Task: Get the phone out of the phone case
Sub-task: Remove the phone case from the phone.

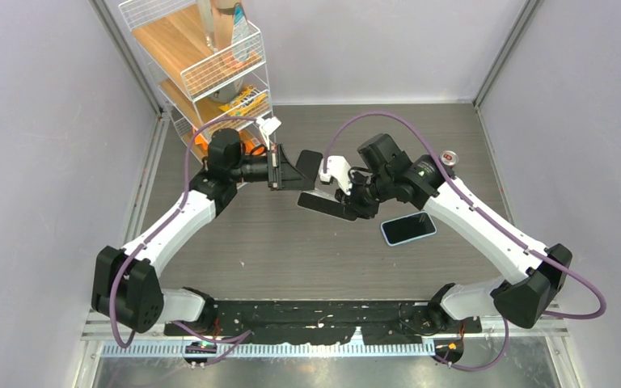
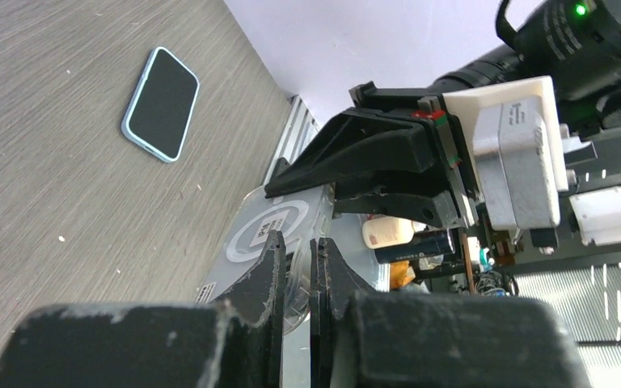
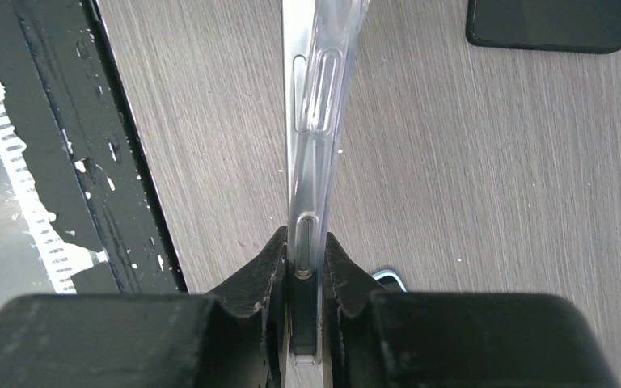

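Shows left gripper [image 2: 297, 242] and right gripper [image 3: 303, 242] both clenched on opposite ends of clear phone case [image 3: 315, 121], held in air over surface [image 1: 291, 250], no phone seated inside. Risks thin-edge pinch slipping under prying force, dropping both.

A wire rack [image 1: 210, 65] crowds the table [image 1: 291, 259] at 11 o'clock. The phone case [image 3: 314, 105] hangs mid-table, and a blue-edged phone [image 1: 408, 229] lies at 4 o'clock. 6 o'clock is open.

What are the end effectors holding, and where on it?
Both clamp the clear phone case: right end effector on the side edge with button cutouts, left end effector on another edge.
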Available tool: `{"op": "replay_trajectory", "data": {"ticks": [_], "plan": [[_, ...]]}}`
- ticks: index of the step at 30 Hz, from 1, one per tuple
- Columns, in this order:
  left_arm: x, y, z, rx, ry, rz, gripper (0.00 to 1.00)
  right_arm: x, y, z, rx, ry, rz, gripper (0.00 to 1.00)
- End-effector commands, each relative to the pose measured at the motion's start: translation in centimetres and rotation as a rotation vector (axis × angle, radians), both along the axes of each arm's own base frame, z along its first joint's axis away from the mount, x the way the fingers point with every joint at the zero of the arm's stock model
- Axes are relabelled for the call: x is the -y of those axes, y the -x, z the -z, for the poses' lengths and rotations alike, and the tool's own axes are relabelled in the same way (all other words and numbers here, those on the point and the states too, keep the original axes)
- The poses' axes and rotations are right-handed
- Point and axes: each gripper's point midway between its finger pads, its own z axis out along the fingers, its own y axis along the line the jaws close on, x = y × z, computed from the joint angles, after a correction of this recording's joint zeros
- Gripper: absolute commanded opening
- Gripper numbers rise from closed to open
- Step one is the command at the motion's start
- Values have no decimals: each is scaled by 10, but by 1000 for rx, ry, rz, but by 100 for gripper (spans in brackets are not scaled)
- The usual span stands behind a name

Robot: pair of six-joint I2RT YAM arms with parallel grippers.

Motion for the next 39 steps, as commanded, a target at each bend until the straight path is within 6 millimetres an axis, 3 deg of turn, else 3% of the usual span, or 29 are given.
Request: {"op": "replay_trajectory", "data": {"ticks": [1,14,24,31,39], "plan": [[3,-28,21,-86,-76,-147,0,-44,-13,-67,212,-197,-104,6],[2,-39,28,-89,-125,-173,0,-45,-11,-67,234,-168,-116,5],[-11,-38,10,91,-127,-120,0,-40,0,-58,207,-163,-140,5],[-38,-32,0,254,-170,-31,30,-30,15,-70,177,-214,-171,5],[-75,11,-4,657,-362,59,75,-20,29,-87,115,-300,-202,5]]}}
